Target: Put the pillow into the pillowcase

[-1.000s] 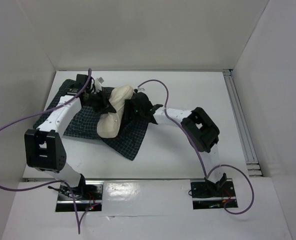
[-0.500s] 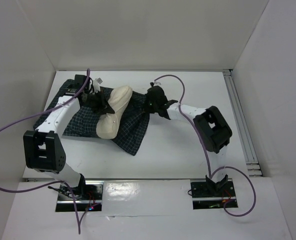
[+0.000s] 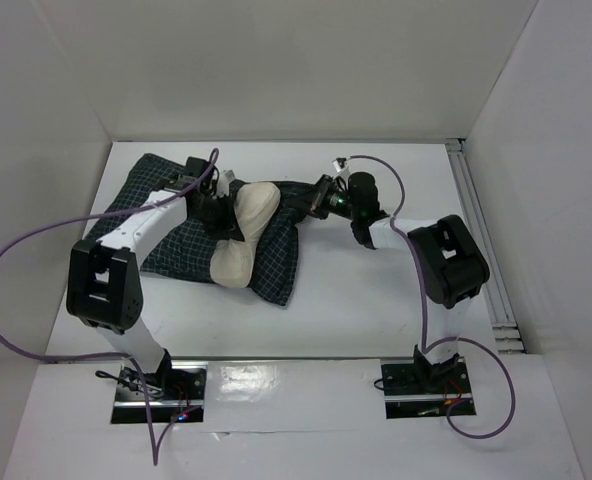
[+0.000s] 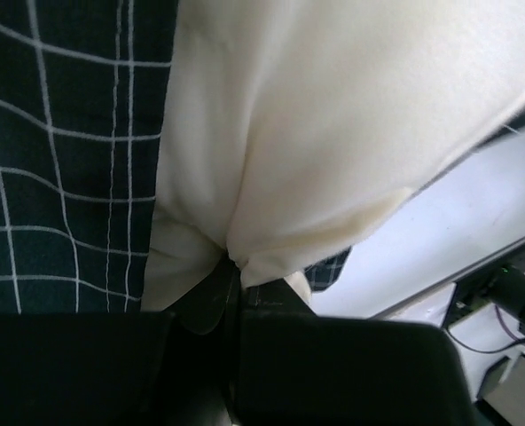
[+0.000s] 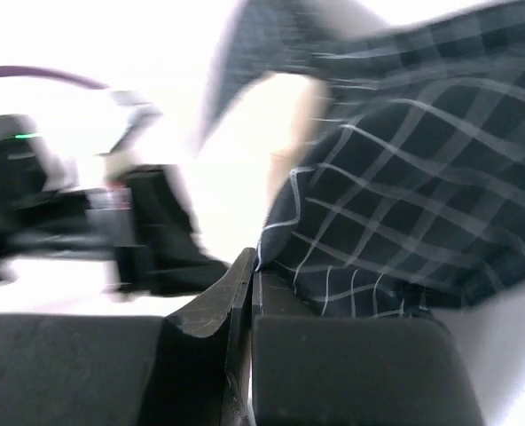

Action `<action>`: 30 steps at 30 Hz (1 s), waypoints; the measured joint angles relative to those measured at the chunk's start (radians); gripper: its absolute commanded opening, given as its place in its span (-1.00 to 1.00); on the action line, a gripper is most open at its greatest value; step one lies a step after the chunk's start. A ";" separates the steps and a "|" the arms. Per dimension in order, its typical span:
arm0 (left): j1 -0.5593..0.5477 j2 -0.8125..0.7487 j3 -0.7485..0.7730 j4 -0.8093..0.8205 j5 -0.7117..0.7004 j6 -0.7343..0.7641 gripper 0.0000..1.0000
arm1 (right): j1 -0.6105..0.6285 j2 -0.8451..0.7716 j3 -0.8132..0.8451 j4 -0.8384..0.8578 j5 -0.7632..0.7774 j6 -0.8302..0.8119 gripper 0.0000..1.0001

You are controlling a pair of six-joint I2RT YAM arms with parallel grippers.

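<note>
The cream pillow (image 3: 246, 232) lies bunched on the dark checked pillowcase (image 3: 166, 250), left of the table's middle. My left gripper (image 3: 219, 207) is at the pillow's far left side, shut on a pinch of its cream fabric (image 4: 245, 240); checked cloth (image 4: 67, 142) shows to the left of it. My right gripper (image 3: 323, 198) is at the pillowcase's far right corner, shut on the edge of the checked cloth (image 5: 271, 244). In the blurred right wrist view the pillowcase (image 5: 404, 195) rises from the jaws and a patch of pillow (image 5: 285, 111) shows behind it.
White walls close in the table on the left, back and right. A metal rail (image 3: 484, 250) runs along the right edge. Purple cables (image 3: 36, 240) loop off both arms. Bare white tabletop (image 3: 356, 300) lies in front of the pillowcase.
The right gripper has left the pillow, gone back and right, and shut on the pillowcase's corner. The left arm has lowered its pinch of pillow a little. The cloth has shifted.
</note>
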 measured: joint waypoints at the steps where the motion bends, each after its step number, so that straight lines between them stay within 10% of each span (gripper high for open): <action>1: -0.011 0.000 0.000 0.003 -0.014 0.000 -1.00 | 0.000 0.003 0.000 0.060 -0.027 0.032 -1.00; 12: -0.088 0.074 0.005 0.035 -0.102 -0.002 -1.00 | 0.060 0.042 0.056 0.203 -0.121 0.093 -1.00; 30: -0.087 0.117 -0.022 0.091 -0.107 -0.004 -1.00 | 0.096 -0.052 0.183 -0.134 -0.103 -0.168 -1.00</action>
